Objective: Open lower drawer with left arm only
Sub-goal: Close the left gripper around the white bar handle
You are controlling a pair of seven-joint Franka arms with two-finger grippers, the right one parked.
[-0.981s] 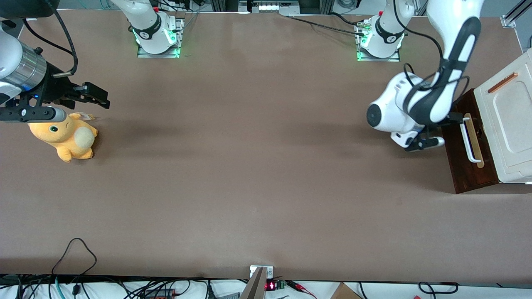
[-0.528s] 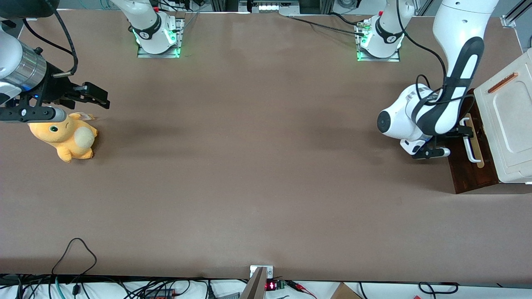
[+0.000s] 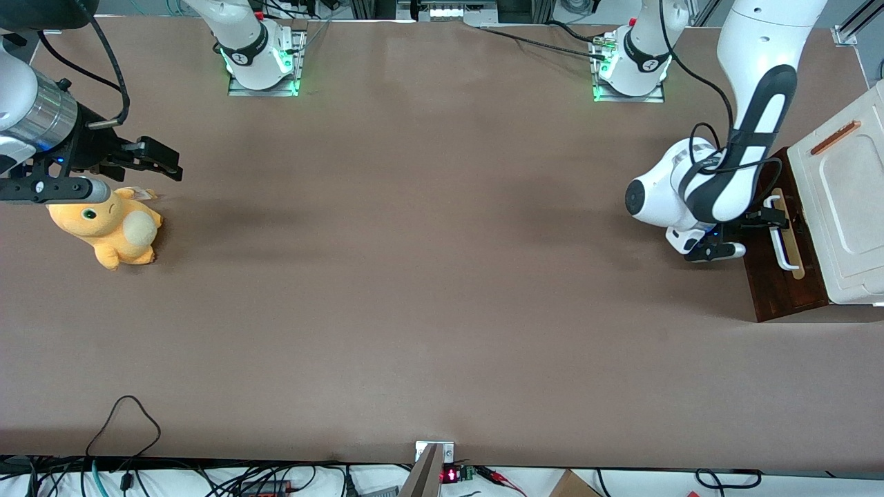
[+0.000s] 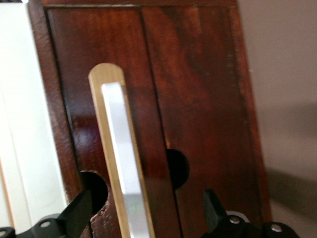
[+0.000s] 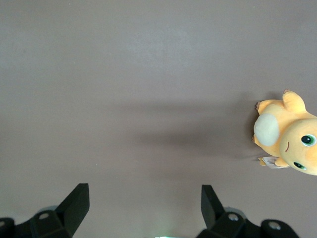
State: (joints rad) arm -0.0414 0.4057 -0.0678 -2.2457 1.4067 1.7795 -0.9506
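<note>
Front view: cabinet sits at the working arm's end of the table (image 3: 442,276), cream-white cabinet top (image 3: 846,207) above, lower drawer (image 3: 784,279) showing its dark brown front facing the table's middle. Drawer looks closed or nearly so; no pale interior visible.

Left arm (image 3: 718,179) is bent down in front of the drawer, gripper (image 3: 756,224) right at the white bar handle (image 3: 784,238), toward the handle's 12 o'clock end as this view frames it.

Wrist view (much clearer): gripper (image 4: 143,218) has both fingers spread wide, one each side of the handle (image 4: 124,163) and its tan strip (image 4: 106,148), nothing clamped yet. One fingertip (image 4: 81,210) is over the round cutout on the cabinet-top side, the other (image 4: 210,203) near the second cutout.

Handling, my read:
- Drawer front is solid wood, rigid, probably some sliding friction; won't deform.
- Handle is a stiff, smooth bar, likely a bit slippery, so close across its narrow width and hook it rather than rely on pinch alone.
- Grab nearer mid-bar if reachable; an off-centre pull may rack the drawer in its runners.
- Pull straight out, along the drawer's travel.
</note>
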